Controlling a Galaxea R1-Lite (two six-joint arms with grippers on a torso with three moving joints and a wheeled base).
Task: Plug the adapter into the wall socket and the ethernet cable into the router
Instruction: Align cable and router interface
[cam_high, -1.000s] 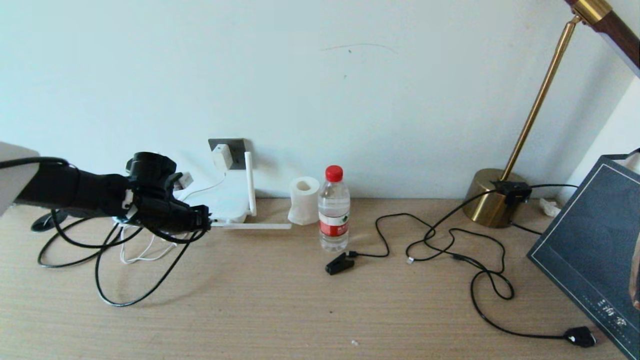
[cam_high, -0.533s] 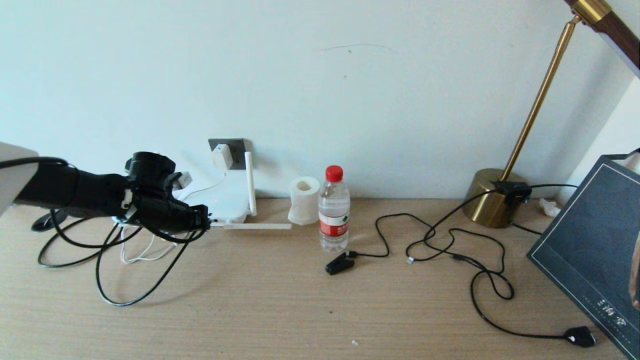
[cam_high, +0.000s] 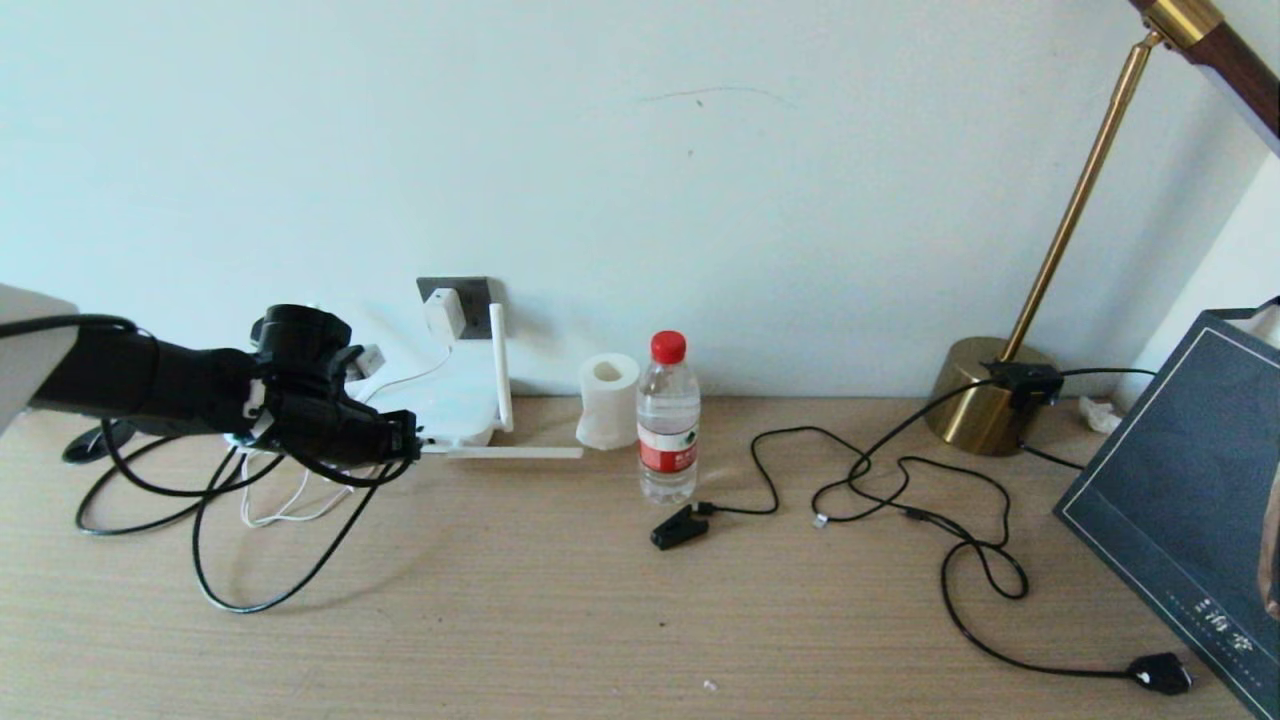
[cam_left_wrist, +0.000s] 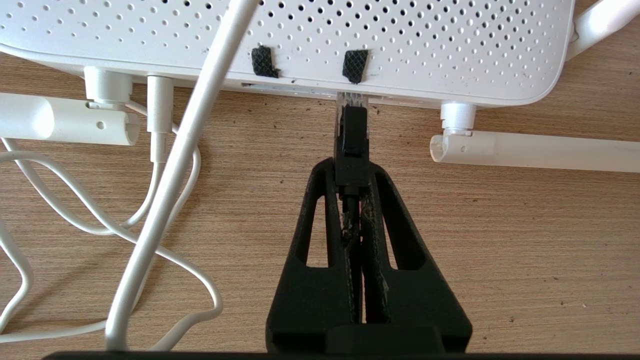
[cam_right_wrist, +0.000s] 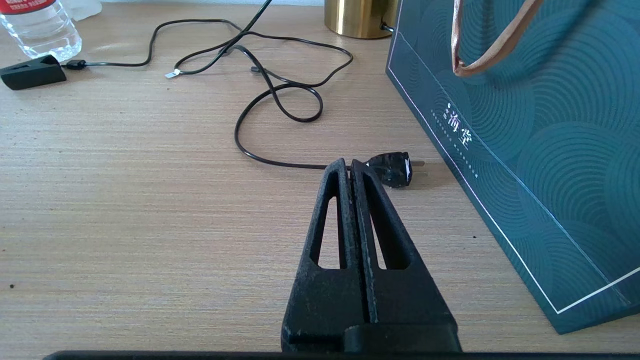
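Note:
The white router (cam_high: 452, 408) lies flat against the wall with one antenna upright and another lying on the desk. My left gripper (cam_high: 404, 441) (cam_left_wrist: 352, 168) is at its front edge, shut on the black boot of the ethernet cable (cam_left_wrist: 353, 135). The clear plug tip sits at a port in the router (cam_left_wrist: 380, 45) below a black mark; how deep it sits is hidden. The cable loops (cam_high: 232, 602) trail over the desk. The white adapter (cam_high: 444, 313) sits in the dark grey wall socket (cam_high: 474, 292). My right gripper (cam_right_wrist: 350, 167) hovers shut and empty over the desk on the right.
A water bottle (cam_high: 667, 420) and a tissue roll (cam_high: 608, 400) stand right of the router. A black clip plug (cam_high: 678, 527), loose black cords and a flat black plug (cam_right_wrist: 392, 169) lie on the desk. A brass lamp base (cam_high: 985, 395) and a dark teal bag (cam_high: 1190, 480) are at the right.

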